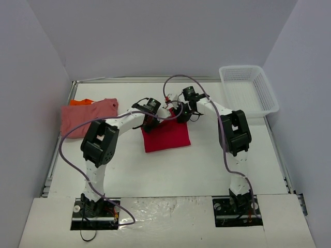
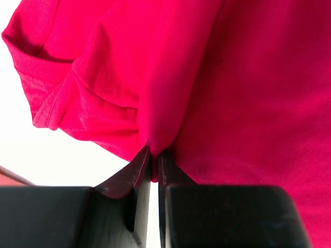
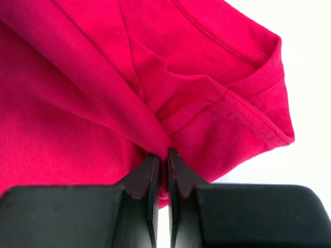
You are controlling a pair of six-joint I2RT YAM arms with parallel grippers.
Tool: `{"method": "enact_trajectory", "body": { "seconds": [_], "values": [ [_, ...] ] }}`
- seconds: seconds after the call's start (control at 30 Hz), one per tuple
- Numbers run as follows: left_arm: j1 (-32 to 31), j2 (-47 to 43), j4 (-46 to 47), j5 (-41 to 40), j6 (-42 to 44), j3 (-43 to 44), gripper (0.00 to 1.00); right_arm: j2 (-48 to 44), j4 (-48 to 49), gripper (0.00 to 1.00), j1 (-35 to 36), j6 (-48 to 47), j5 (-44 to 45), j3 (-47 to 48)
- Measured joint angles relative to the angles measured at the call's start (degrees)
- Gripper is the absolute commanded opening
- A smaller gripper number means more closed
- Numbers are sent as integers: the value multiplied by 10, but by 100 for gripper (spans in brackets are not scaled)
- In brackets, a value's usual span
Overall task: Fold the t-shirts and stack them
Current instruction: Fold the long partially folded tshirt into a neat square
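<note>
The bright red t-shirt [image 1: 166, 136] lies partly folded at the table's middle. My left gripper [image 1: 150, 120] is shut on its far left edge; the cloth [image 2: 217, 77] bunches between the fingertips. My right gripper [image 1: 178, 114] is shut on its far right edge beside the collar [image 3: 258, 77]. The salmon pink t-shirt [image 1: 85, 118] lies folded at the far left, with the orange t-shirt [image 1: 81, 102] showing from under its far edge.
A white plastic mesh basket [image 1: 248, 90] stands at the far right, by the table's right edge. The white table [image 1: 170, 170] stretches toward the arm bases. Purple cables loop over both arms.
</note>
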Motion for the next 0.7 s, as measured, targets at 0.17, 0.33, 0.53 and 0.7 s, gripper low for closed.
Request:
{"method": "enact_trajectory", "body": {
  "seconds": [0.17, 0.33, 0.53, 0.7],
  "values": [
    [-15, -39, -23, 32, 6, -47, 2, -54, -9, 0, 11, 8, -2, -80],
    [-23, -65, -64, 58, 7, -67, 2, -79, -36, 0, 25, 15, -3, -110],
    [-23, -78, -120, 71, 8, -57, 2, -81, -93, 0, 33, 21, -8, -89],
    [-23, -103, -140, 74, 19, -48, 2, -108, -129, 0, 34, 23, -12, -81]
  ]
}}
